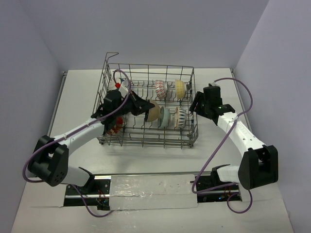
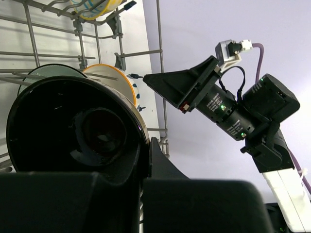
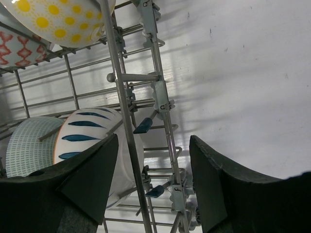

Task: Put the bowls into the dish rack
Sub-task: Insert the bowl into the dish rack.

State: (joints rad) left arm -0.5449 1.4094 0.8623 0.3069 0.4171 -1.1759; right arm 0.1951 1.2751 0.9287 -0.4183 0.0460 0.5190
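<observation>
The dish rack (image 1: 150, 65) stands mid-table. My left gripper (image 1: 138, 105) reaches into it from the left, shut on the rim of a tan bowl (image 2: 73, 131) that is tilted on edge. To that bowl's right stand a pale green bowl (image 1: 165, 116) and a white blue-striped bowl (image 3: 97, 131). The back row holds a red-patterned bowl (image 1: 161, 90) and a yellow-spotted bowl (image 3: 58, 19). My right gripper (image 3: 153, 179) is open just outside the rack's right wall (image 3: 121, 97) and holds nothing.
Something red (image 1: 115, 128) sits low in the rack's left end under my left arm; I cannot make out what it is. The right arm's wrist camera (image 2: 228, 111) hangs close beyond the rack's wall (image 2: 159, 48). Grey walls enclose the white table (image 1: 146, 160).
</observation>
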